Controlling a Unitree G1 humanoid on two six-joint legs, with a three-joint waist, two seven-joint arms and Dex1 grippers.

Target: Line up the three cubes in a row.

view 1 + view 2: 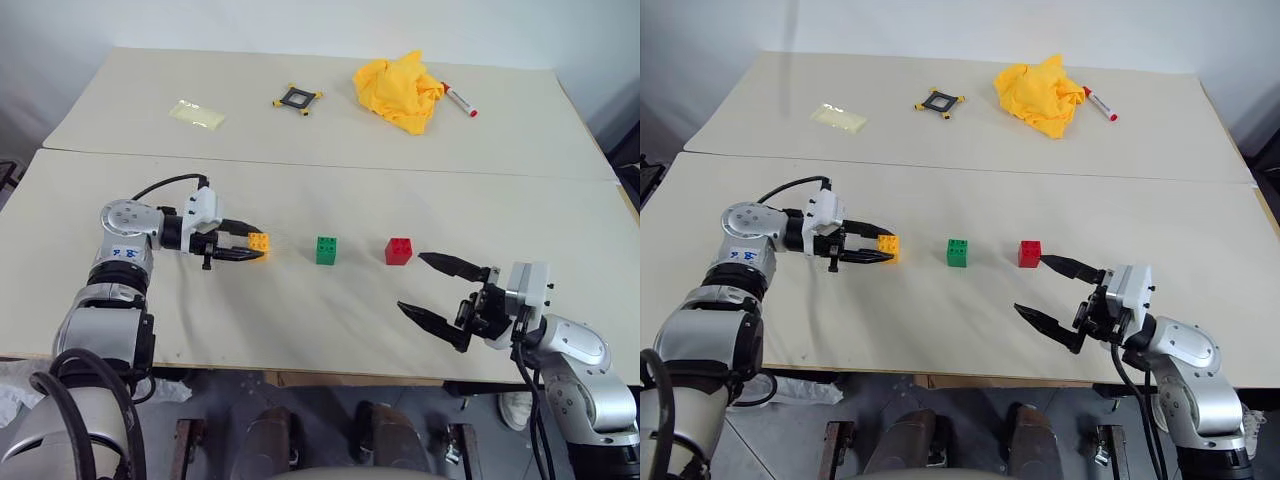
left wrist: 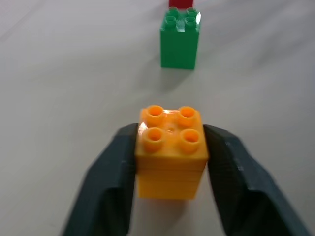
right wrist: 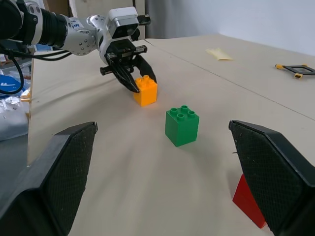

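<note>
The orange cube (image 1: 259, 241) stands upright on the table at the left end of a row. My left gripper (image 1: 257, 243) reaches in level from the left, shut on it with a finger (image 2: 115, 177) against each side. To its right stands the green cube (image 1: 327, 250), then the red cube (image 1: 398, 250), with similar gaps between them. My right gripper (image 1: 410, 281) hovers open just right of and nearer than the red cube, its fingers spread wide with nothing between them.
On the far table lie a crumpled yellow cloth (image 1: 400, 90), a red-and-white marker (image 1: 460, 100), a black square frame with yellow corners (image 1: 298, 98) and a clear packet (image 1: 197, 114). A seam (image 1: 330, 165) divides the two tabletops.
</note>
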